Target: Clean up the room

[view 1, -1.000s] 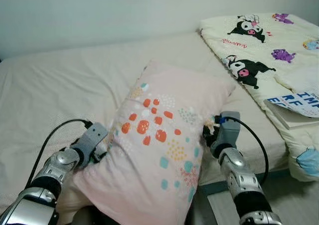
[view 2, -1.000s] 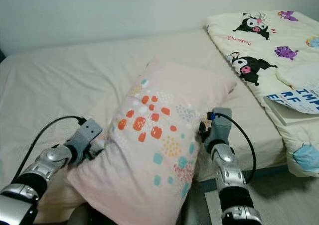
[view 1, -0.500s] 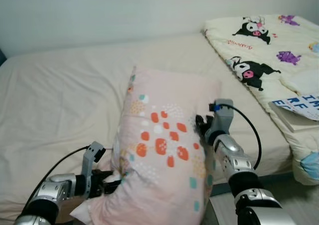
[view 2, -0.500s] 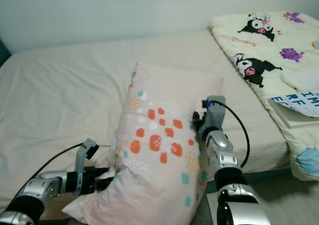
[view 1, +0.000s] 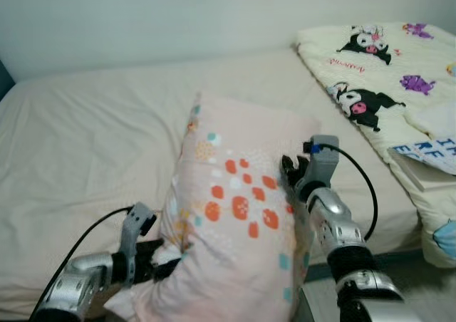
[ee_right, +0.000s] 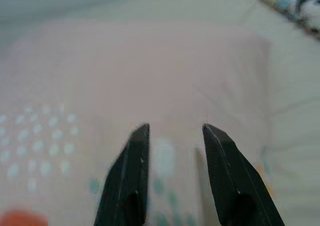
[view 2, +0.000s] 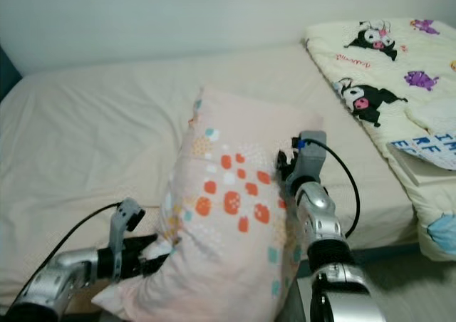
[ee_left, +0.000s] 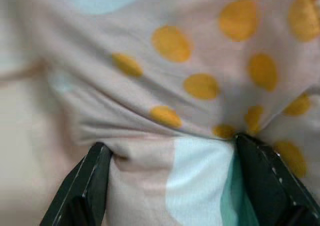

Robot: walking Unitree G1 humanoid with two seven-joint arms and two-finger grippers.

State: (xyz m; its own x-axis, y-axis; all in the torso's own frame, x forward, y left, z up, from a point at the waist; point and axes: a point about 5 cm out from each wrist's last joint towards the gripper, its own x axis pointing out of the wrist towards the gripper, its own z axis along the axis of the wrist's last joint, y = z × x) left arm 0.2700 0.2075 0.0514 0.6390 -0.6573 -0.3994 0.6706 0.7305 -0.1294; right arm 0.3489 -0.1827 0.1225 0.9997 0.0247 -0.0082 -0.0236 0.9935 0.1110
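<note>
Since half a second ago my left gripper has risen slightly, and the pillow stands a little taller in mid-frame. It's a soft, plump, pale pink rectangle printed with orange, yellow and teal dots, its cloth creased where I hold it. My left fingers are spread wide, pinching a bunched fold at its lower corner. My right gripper presses the pillow's right edge, fingers narrowly parted with nothing between them. The pillow's long axis runs almost upright, top toward the wall, over the smooth cream bed.
</note>
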